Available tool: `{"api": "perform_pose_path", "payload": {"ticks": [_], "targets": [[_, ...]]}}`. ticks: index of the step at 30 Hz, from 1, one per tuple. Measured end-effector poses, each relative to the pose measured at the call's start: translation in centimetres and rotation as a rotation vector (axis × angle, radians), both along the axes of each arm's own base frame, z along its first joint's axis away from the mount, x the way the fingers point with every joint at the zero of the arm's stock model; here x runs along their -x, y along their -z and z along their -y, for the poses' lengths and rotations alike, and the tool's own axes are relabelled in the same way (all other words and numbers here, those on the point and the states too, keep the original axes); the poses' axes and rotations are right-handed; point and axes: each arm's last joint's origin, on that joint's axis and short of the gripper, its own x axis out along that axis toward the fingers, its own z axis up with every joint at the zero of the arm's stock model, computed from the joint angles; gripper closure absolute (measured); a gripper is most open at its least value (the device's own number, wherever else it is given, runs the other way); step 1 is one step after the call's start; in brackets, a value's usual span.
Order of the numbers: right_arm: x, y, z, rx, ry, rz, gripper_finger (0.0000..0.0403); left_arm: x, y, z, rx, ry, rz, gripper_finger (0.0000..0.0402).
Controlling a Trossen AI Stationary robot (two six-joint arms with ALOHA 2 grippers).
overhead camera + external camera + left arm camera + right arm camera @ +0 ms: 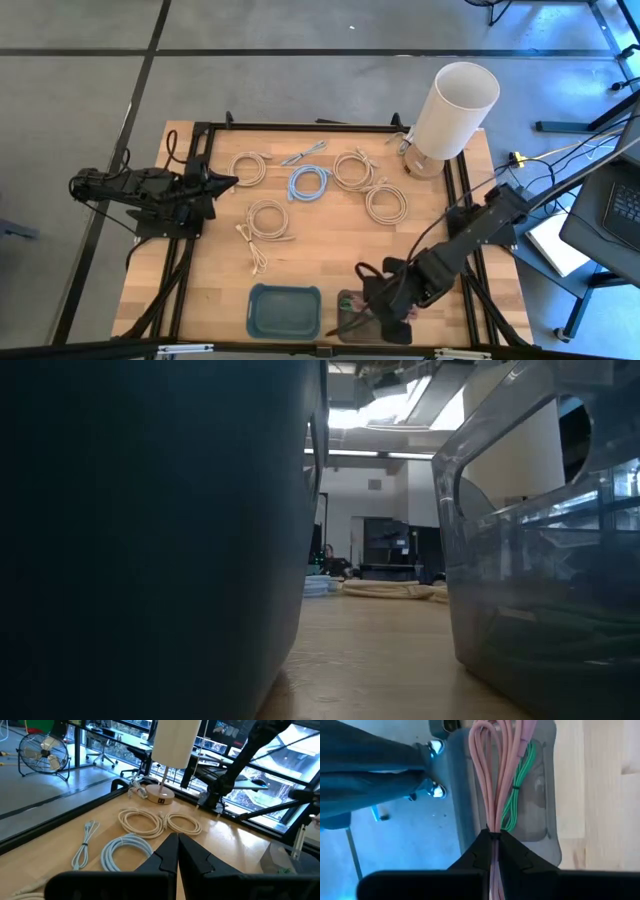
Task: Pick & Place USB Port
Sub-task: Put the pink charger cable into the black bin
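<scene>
The pink cable (492, 775) is hanging as a folded bundle from the right hand (493, 836), whose two dark fingers are clenching it where the strands gather. The bundle's long axis is running straight out from the fingertips, over the clear bin (547, 795) at the near edge of the tabletop (330, 260). A green cable (517, 795) is already lying inside that bin, just beside the pink strands. No connector can be made out on the pink bundle from these views.

In the high view the right hand (372, 305) is sitting directly above the clear bin (350, 325), with the teal bin (285, 312) standing just beside it on the left arm's side. The governing relation is that the held cable is lying below and ahead of the right hand, in line with the bin's interior, so the placement appears to be at its release stage; a straight opening of the fingers should drop it inside. Part of the loop is crossing the bin's rim, so an overhang is a risk.

The left hand (222, 181) is waiting at the left edge of the tabletop, fingers closed together and holding nothing, pointing toward the remaining coils: a light blue cable (309, 183) and several beige cables (268, 218). A white lamp (450, 115) is standing at the far right corner.
</scene>
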Motion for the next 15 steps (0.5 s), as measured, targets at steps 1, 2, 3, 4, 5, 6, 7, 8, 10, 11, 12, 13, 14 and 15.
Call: {"api": "perform_pose_path", "payload": {"ticks": [1, 2, 3, 4, 5, 6, 7, 8, 10, 11, 12, 13, 14, 15], "targets": [[-0.1, 0.6, -0.1, 0.006, -0.001, -0.008, 0.0388, 0.0, -0.1, 0.0, 0.001, 0.0, 0.006, 0.0398], [-0.2, 1.1, -0.2, 0.008, -0.001, -0.01, 0.0388, 0.0, -0.1, 0.0, 0.002, 0.0, 0.013, 0.0398], [-0.4, 1.7, -0.4, 0.005, -0.001, -0.006, 0.0388, 0.0, -0.1, 0.0, 0.002, -0.001, 0.015, 0.0398], [-0.5, 2.2, -0.5, 0.002, -0.001, -0.002, 0.0388, 0.0, -0.1, 0.0, 0.002, -0.002, 0.015, 0.0398], [-0.6, 2.7, -0.5, -0.001, -0.001, 0.002, 0.0388, 0.0, -0.1, 0.0, 0.003, -0.001, 0.015, 0.0398], [-0.7, 3.2, -0.6, -0.008, -0.001, 0.01, 0.0388, 0.0, -0.1, 0.0, 0.003, -0.001, 0.015, 0.0398], [-0.8, 3.6, -0.7, -0.017, -0.001, 0.02, 0.0388, 0.0, -0.1, 0.0, 0.003, 0.0, 0.015, 0.0398], [-0.9, 4.1, -0.7, -0.019, -0.001, 0.023, 0.0388, 0.0, -0.1, 0.0, 0.007, 0.003, 0.016, 0.0398], [-0.8, 5.1, -0.7, -0.023, 0.0, 0.015, 0.0388, 0.0, -0.2, 0.1, 0.035, 0.015, 0.026, 0.0398], [-0.9, 5.6, -0.8, -0.04, 0.005, 0.011, 0.0388, 0.0, -0.2, 0.1, 0.045, 0.016, 0.032, 0.0398], [-0.9, 6.1, -0.8, -0.05, 0.012, 0.006, 0.0388, -0.1, -0.2, 0.1, 0.052, 0.016, 0.037, 0.0398], [-0.8, 6.6, -0.8, -0.055, 0.018, -0.009, 0.0388, -0.1, -0.2, 0.1, 0.054, 0.016, 0.039, 0.0398], [-0.7, 7.0, -0.8, -0.063, 0.024, -0.018, 0.0388, -0.1, -0.2, 0.1, 0.054, 0.018, 0.038, 0.0398], [-0.7, 7.4, -0.8, -0.072, 0.024, -0.017, 0.0388, -0.1, -0.2, 0.1, 0.055, 0.023, 0.038, 0.0398]]}}
